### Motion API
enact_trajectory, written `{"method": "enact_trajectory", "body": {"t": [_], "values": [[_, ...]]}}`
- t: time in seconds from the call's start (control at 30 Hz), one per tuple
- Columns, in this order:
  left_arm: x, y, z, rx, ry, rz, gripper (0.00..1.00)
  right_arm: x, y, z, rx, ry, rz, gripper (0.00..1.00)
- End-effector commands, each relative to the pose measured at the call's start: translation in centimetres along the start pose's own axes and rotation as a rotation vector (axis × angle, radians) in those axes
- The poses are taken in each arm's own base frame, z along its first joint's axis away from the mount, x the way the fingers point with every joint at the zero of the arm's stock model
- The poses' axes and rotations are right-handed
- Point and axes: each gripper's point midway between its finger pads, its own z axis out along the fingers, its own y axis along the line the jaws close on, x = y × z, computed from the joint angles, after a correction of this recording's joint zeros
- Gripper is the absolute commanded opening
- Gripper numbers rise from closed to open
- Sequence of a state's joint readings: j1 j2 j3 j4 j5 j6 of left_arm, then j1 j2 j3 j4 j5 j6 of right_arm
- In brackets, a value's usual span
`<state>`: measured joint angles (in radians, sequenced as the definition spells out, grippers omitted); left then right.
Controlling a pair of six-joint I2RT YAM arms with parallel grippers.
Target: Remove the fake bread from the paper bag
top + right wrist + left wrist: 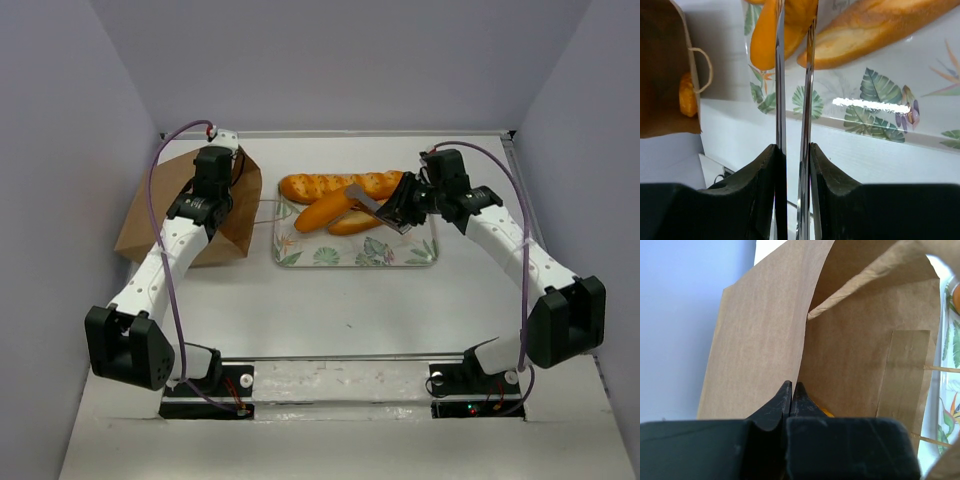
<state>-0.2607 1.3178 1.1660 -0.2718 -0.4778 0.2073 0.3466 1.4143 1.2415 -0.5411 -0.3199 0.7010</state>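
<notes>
The bag [148, 225] lies on its side at the bench's [350, 310] far left corner, with its mouth toward the tray [412, 251]. It is matt, creased brown kraft paper with a twisted paper loop handle [709, 69]. An orange lump [687, 95] shows just inside the mouth. The left pincer [791, 386] is closed on the edge of the bag's upper wall, its black tips pinched together. The tray is rectangular and glossy with a leaf print, and sits near the far edge, right of the bag. It holds the bread, all smooth shiny plastic: a long loaf [335, 185] scored on top, a deep-orange short loaf [322, 213] and a paler short loaf [352, 224]. The right pincer [792, 147] grips thin metal tongs [779, 90], whose two shiny blades stand either side of the deep-orange short loaf
</notes>
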Motion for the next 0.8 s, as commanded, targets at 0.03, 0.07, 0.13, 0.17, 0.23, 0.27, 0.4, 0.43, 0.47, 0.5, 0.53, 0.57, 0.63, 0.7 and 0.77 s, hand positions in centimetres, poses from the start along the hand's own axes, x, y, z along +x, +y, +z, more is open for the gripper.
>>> {"method": "enact_trajectory", "body": {"t": [0.03, 0.07, 0.13, 0.17, 0.23, 0.27, 0.4, 0.43, 0.47, 0.5, 0.53, 0.57, 0.63, 0.7, 0.77], "values": [[-3.4, 1.4, -1.8, -0.009, -0.099, -0.083, 0.0, 0.0, 2.6, 1.1, -0.133, 0.0, -0.018, 0.01], [-3.5, 1.3, -1.9, -0.003, -0.102, -0.084, 0.0, 0.4, 3.0, 1.6, -0.142, 0.01, -0.021, 0.01], [-3.5, 1.3, -1.8, -0.001, -0.101, -0.085, 0.0, 0.8, 3.6, 2.1, -0.156, 0.022, -0.026, 0.01], [-3.5, 1.2, -1.8, 0.001, -0.098, -0.085, 0.0, 1.0, 3.6, 2.8, -0.154, 0.03, -0.024, 0.02], [-3.6, 1.2, -1.8, 0.002, -0.101, -0.088, 0.0, 1.7, 3.7, 3.5, -0.154, 0.049, -0.025, 0.04], [-3.7, 1.2, -1.9, 0.003, -0.104, -0.089, 0.0, 1.7, 3.6, 3.7, -0.153, 0.052, -0.02, 0.06], [-4.1, 1.4, -2.2, 0.008, -0.113, -0.095, 0.0, 1.4, 3.1, 3.9, -0.127, 0.029, -0.019, 0.3], [-4.1, 1.3, -2.2, 0.011, -0.112, -0.094, 0.0, 1.1, 3.3, 3.7, -0.127, 0.018, -0.023, 0.34], [-4.1, 1.3, -2.3, 0.016, -0.114, -0.095, 0.0, 1.0, 3.4, 3.5, -0.123, 0.015, -0.03, 0.36], [-4.1, 1.3, -2.3, 0.017, -0.114, -0.095, 0.0, 0.8, 3.5, 3.3, -0.12, 0.011, -0.033, 0.42], [-4.1, 1.3, -2.3, 0.019, -0.115, -0.095, 0.0, 0.5, 3.8, 3.0, -0.121, 0.002, -0.037, 0.43], [-4.1, 1.2, -2.3, 0.024, -0.114, -0.095, 0.0, 0.5, 3.7, 2.8, -0.108, 0.003, -0.039, 0.47], [-4.1, 1.2, -2.3, 0.026, -0.113, -0.096, 0.0, 0.3, 3.8, 2.4, -0.103, -0.002, -0.041, 0.51], [-4.2, 1.1, -2.4, 0.03, -0.116, -0.099, 0.0, 0.0, 4.1, 1.7, -0.094, -0.013, -0.043, 0.53], [-4.4, 1.1, -2.5, 0.039, -0.12, -0.1, 0.0, -0.3, 4.0, 1.1, -0.077, -0.028, -0.045, 0.53]]}}
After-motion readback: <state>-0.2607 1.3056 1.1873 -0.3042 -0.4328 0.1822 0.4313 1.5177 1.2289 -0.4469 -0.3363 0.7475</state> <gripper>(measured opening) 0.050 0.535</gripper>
